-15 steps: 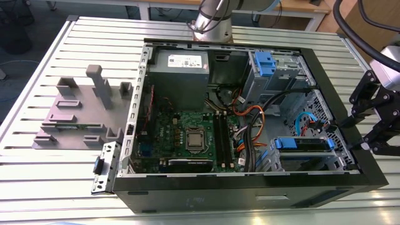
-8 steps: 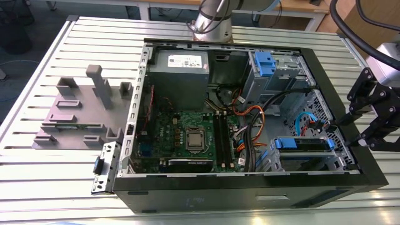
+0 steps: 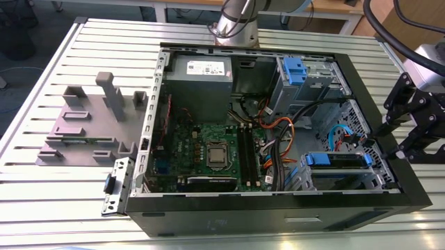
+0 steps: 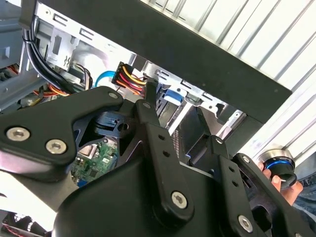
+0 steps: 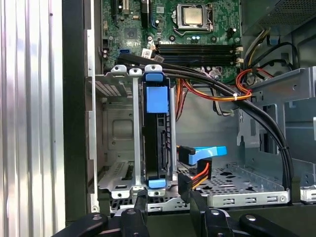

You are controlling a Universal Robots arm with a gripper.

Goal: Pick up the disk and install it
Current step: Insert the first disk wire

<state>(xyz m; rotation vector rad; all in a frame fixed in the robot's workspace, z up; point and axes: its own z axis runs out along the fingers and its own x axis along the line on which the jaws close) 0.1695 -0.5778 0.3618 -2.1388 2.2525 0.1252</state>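
In the exterior view I see the end effector [image 3: 397,148] hanging empty, fingers spread, at the open computer case's [image 3: 389,94] right-hand wall; the disk [image 3: 337,159] sits in the drive cage [image 3: 338,180] just inside. In the first wrist view the disk [image 5: 155,136] stands on edge in that cage, above the fingertips [image 5: 140,201].
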